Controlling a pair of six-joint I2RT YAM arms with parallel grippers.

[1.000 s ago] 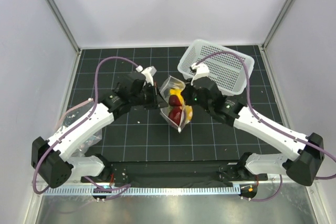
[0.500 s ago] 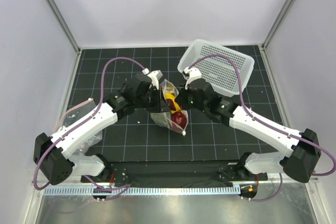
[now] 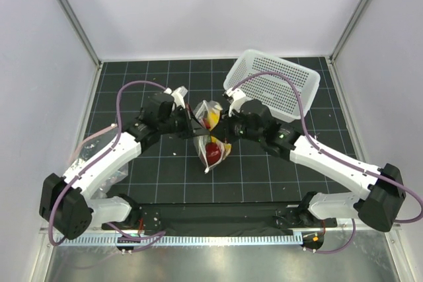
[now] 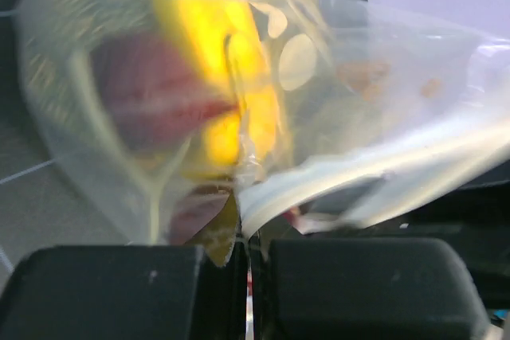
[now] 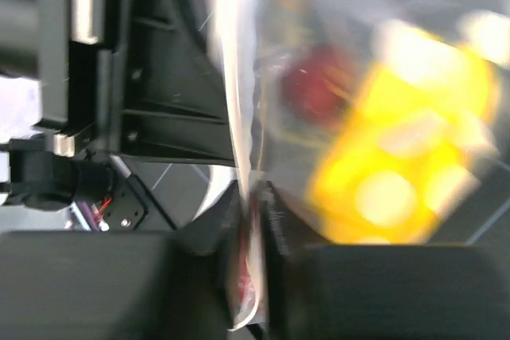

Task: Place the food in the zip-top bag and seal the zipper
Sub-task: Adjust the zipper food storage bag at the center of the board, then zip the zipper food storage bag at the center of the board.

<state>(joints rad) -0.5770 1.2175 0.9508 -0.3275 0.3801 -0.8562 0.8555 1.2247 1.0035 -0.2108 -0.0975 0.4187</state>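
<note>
The clear zip-top bag (image 3: 210, 133) hangs between my two grippers above the black mat, with the yellow banana (image 3: 213, 118) and a dark-red fruit (image 3: 213, 152) inside. My left gripper (image 3: 192, 125) is shut on the bag's left edge; in the left wrist view (image 4: 249, 264) its jaws pinch the plastic (image 4: 335, 117), with the banana (image 4: 215, 61) and red fruit (image 4: 151, 93) behind. My right gripper (image 3: 225, 125) is opening on the bag's right edge; in the right wrist view (image 5: 255, 276) the pale zipper strip (image 5: 239, 101) runs into its jaws. The melon is out of view.
A white perforated basket (image 3: 274, 85) lies tilted at the back right of the mat, just behind my right arm. Grey walls and metal posts bound the mat on three sides.
My right gripper moved slightly left and toward the front with the bag. The bag's lower end swung from right to left and now hangs lower at the left.
</note>
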